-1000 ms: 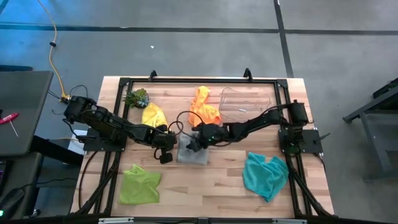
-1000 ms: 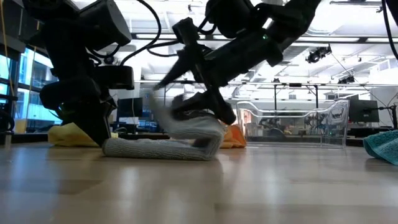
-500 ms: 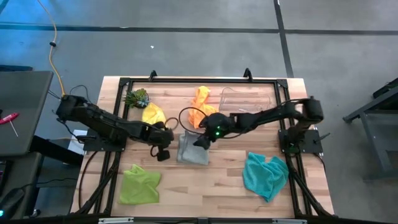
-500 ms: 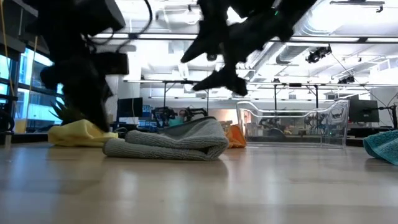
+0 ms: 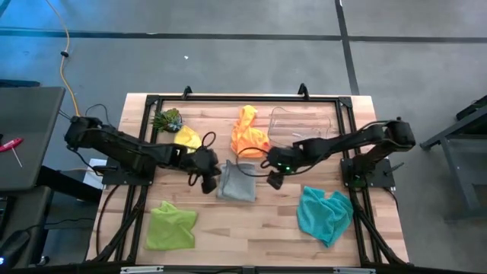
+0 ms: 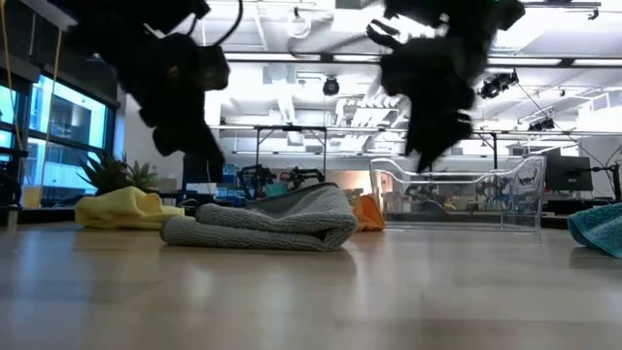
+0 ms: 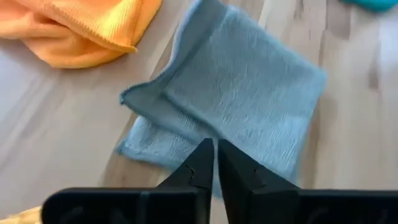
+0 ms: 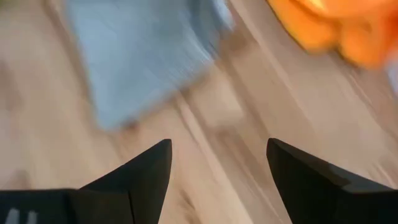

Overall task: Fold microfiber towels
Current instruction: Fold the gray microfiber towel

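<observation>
Folded grey microfiber towel (image 5: 237,184) is lying mid-frame; left pincer (image 5: 207,181) is hovering together, right pincer (image 5: 275,176) apart. Advice: press the crease flat next.

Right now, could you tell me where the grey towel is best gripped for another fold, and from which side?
Probably at the loose corner of the grey towel where its layers splay apart, nearest the left gripper, coming in from the table's left. The opposite edge is a rounded fold lying flat, giving fingers little to pinch. The right gripper hangs open on that side.
</observation>
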Robot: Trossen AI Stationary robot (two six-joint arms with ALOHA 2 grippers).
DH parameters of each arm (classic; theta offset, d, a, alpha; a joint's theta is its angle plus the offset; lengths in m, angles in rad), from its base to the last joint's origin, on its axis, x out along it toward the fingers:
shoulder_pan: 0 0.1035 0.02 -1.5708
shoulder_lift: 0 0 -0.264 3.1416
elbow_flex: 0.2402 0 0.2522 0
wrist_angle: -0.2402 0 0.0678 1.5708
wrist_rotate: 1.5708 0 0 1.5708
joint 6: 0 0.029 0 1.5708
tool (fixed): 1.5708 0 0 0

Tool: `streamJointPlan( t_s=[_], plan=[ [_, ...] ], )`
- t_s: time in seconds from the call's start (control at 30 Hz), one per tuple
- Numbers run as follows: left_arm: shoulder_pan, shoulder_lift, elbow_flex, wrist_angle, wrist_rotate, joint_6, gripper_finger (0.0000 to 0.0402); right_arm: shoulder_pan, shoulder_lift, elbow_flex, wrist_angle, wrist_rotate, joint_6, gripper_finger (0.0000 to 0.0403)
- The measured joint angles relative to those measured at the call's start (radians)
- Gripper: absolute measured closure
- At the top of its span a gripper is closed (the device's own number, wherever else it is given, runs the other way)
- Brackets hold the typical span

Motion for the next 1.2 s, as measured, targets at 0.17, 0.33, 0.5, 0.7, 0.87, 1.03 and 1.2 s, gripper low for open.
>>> streamJointPlan(
  t_s=[0.17, 0.33, 0.5, 0.7, 0.87, 1.03, 1.2],
  plan=[
    [0.061, 0.054, 0.065, -0.004, 0.063, -0.091, 0.0312, 0.002, -0.129, -0.191, 0.103, -0.020, 0.145, 0.0147],
    [0.131, 0.154, 0.128, -0.037, 0.146, -0.198, 0.0229, 0.016, -0.257, -0.338, 0.254, -0.019, 0.265, 0.0147],
    [0.179, 0.275, 0.202, -0.094, 0.190, -0.227, 0.0176, 0.038, -0.333, -0.411, 0.320, 0.002, 0.306, 0.0147],
    [0.203, 0.340, 0.270, -0.112, 0.181, -0.213, 0.0161, 0.054, -0.346, -0.416, 0.318, 0.004, 0.286, 0.0147],
    [0.200, 0.338, 0.311, -0.165, 0.167, -0.200, 0.0162, 0.053, -0.348, -0.416, 0.318, 0.003, 0.273, 0.0147],
    [0.198, 0.322, 0.351, -0.225, 0.114, -0.154, 0.0162, 0.053, -0.348, -0.416, 0.313, 0.002, 0.251, 0.0147],
    [0.214, 0.343, 0.353, -0.230, 0.092, -0.144, 0.0162, 0.053, -0.348, -0.416, 0.318, 0.001, 0.255, 0.0147]
  ],
)
